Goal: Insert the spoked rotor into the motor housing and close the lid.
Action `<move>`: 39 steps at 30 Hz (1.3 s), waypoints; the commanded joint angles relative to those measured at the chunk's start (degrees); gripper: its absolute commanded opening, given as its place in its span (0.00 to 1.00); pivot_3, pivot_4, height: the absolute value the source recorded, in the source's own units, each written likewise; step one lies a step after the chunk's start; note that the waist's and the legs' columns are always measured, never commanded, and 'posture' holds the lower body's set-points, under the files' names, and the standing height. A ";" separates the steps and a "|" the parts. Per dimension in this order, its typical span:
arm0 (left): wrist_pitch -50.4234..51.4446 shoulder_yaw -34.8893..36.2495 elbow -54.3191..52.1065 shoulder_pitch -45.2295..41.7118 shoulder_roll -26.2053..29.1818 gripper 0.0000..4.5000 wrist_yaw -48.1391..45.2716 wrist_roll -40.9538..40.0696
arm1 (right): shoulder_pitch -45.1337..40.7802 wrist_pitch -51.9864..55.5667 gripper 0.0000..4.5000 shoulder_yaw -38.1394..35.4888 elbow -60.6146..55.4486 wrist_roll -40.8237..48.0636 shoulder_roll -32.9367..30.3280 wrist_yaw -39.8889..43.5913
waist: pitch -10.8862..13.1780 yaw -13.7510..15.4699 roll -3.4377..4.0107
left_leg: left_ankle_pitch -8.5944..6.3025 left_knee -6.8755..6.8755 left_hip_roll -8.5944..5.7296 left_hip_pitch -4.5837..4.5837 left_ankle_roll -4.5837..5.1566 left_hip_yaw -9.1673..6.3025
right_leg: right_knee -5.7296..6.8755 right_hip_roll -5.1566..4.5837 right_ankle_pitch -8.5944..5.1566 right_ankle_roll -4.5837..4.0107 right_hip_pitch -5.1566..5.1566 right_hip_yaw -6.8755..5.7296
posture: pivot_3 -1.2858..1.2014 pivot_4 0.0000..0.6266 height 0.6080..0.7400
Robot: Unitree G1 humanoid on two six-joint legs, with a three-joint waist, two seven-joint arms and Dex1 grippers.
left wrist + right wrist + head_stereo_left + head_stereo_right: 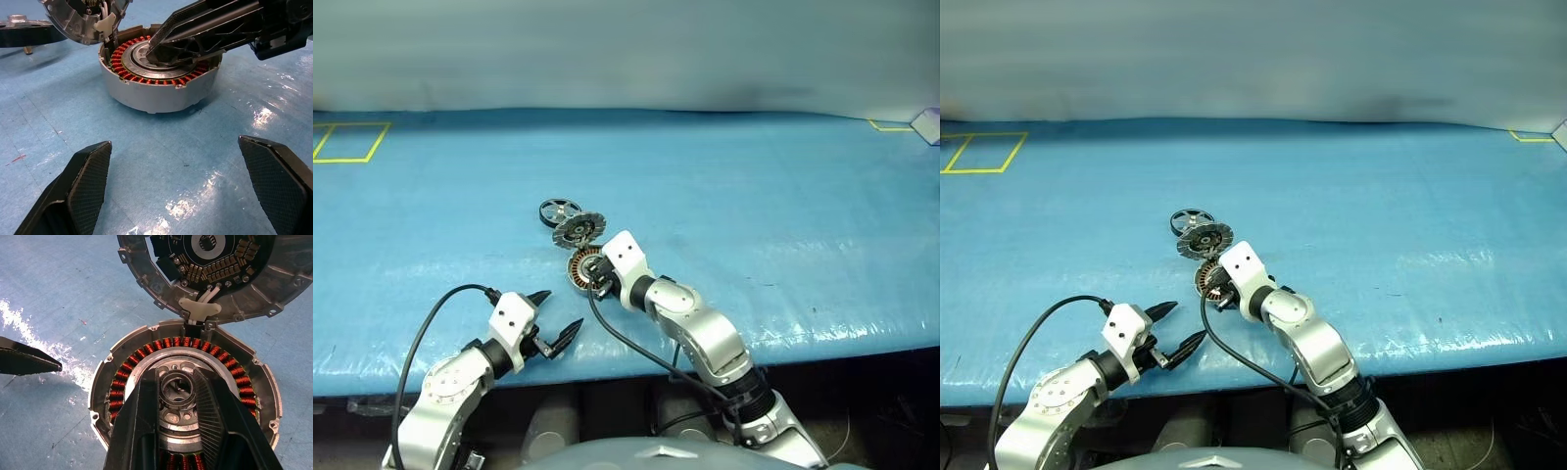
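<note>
The motor housing [582,266], a grey cup with copper windings, sits on the blue table near its front edge. Its lid [579,231] is joined at the far edge and stands open, inner face showing [215,264]. The spoked rotor [560,211], a black wheel with silver spokes, lies on the table just beyond the lid. My right gripper [176,377] reaches into the housing [156,93] and its fingers are closed on either side of the silver centre hub. My left gripper [555,321] hangs open to the near left of the housing, holding nothing.
The blue table cover [754,196] stretches wide to the right and far side. A yellow tape square [347,142] marks the far left and a yellow corner [891,125] the far right. The table's front edge [636,367] runs just below both grippers.
</note>
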 commanded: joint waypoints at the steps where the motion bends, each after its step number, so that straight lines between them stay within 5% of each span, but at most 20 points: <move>1: -0.39 -0.46 -1.13 -0.27 0.00 1.00 -0.72 -0.45 | 0.62 -0.03 0.31 -0.85 0.48 -0.18 0.87 -0.94 | 0.00 0.01 0.00 | 0.00 0.00 0.00 0.00 0.00 0.00 | 0.00 0.00 0.00 0.00 0.00 0.00 | 0.52 0.24 1.00; 9: 0.14 -0.62 -1.31 -0.34 -0.23 1.00 -0.55 -0.46 | 1.08 2.45 0.87 -3.41 -3.94 2.56 2.70 -0.91 | 0.00 0.07 0.00 | 0.00 0.02 -0.01 0.00 0.00 0.01 | 0.00 -0.01 0.00 0.00 0.00 0.01 | 0.52 0.24 1.00; 11: 0.28 -0.69 -1.37 -0.30 -0.30 1.00 -0.46 -0.51 | 1.07 4.30 0.87 -4.28 -7.69 4.02 2.49 -0.26 | 0.00 0.07 0.00 | 0.00 0.02 -0.01 -0.03 0.00 -0.01 | 0.00 -0.01 0.00 0.00 0.00 0.01 | 0.52 0.24 1.00; 24: 0.57 -1.60 -0.98 -0.95 -0.61 1.00 -0.64 -0.67 | -3.10 13.20 0.01 -0.37 -12.33 3.02 -3.05 -0.33 | 0.00 -0.09 0.00 | 0.00 0.03 0.00 -0.04 0.00 0.00 | 0.02 0.00 -0.01 -0.01 -0.01 0.00 | 0.52 0.24 1.00; 39: 0.61 -1.70 -0.96 -0.87 -1.24 1.00 0.06 -0.45 | -9.81 11.24 0.01 0.74 -1.69 0.78 -2.95 0.23 | 0.00 -0.13 0.00 | 0.00 0.03 -0.02 -0.08 0.00 0.01 | 0.04 0.00 0.04 0.06 0.00 0.00 | 0.52 0.24 1.00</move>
